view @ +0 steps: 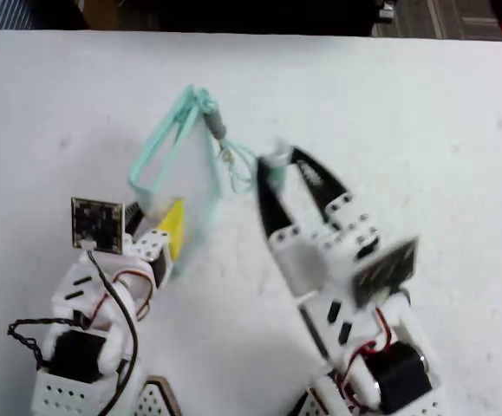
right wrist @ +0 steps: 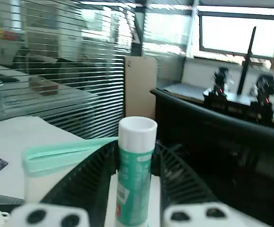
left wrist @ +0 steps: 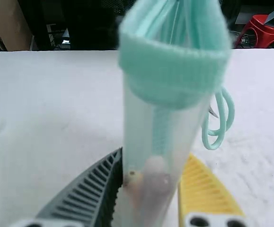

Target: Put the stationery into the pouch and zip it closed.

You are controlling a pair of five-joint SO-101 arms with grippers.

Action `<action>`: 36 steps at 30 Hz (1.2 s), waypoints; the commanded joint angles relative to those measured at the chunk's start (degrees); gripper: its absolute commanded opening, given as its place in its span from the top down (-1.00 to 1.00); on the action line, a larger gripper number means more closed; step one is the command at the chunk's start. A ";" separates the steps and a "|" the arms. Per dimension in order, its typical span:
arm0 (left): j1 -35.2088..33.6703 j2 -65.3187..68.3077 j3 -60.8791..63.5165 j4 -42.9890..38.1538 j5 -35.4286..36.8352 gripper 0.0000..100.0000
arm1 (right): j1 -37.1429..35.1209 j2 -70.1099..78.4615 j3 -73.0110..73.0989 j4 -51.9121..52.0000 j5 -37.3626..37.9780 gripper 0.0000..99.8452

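Plastic, clear and thin, forms the walls of the pouch (view: pixel 177 169), and a band of mint-green fabric trim runs along its edges. From the high view the trim traces a long, narrow loop with its two sides spread apart, standing up off the white table (view: pixel 389 113). A grey zip pull (view: pixel 216 126) sits at the far end of the loop, and a thin mint cord (view: pixel 237 165) curls from it toward the other arm.

The left gripper (view: pixel 157 221) is closed on the pouch's near end. In the left wrist view the pouch (left wrist: pixel 170 61) stands upright, pinched between the dark ribbed finger (left wrist: pixel 96 189) and the yellow one (left wrist: pixel 203 194) of that gripper (left wrist: pixel 153 161). The cord (left wrist: pixel 217 123) hangs in loops beside it. Low inside the clear wall lie a few pale, rounded shapes (left wrist: pixel 151 177), too blurred to name.

The right gripper (view: pixel 281 169) is clamped around a glue stick (view: pixel 275 159) just beside the cord, near the pouch's far end. In the right wrist view the glue stick (right wrist: pixel 136 165) stands upright between the two black fingers of the gripper (right wrist: pixel 137 149). It has a white cap and a green and white label. The pouch's trimmed edge (right wrist: pixel 56 153) lies just beside it.
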 commanded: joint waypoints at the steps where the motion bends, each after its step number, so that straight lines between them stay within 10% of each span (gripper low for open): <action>1: 0.84 -0.04 -1.32 -1.85 0.70 0.63 | -5.14 -0.22 -5.80 -1.54 4.75 0.97; 18: 2.24 -0.04 -1.67 -1.41 0.62 0.63 | -11.91 41.19 -38.51 -4.88 4.66 0.97; 36: -0.22 -0.04 -1.85 -1.58 0.88 0.59 | -12.44 46.64 -34.73 -4.62 4.57 0.97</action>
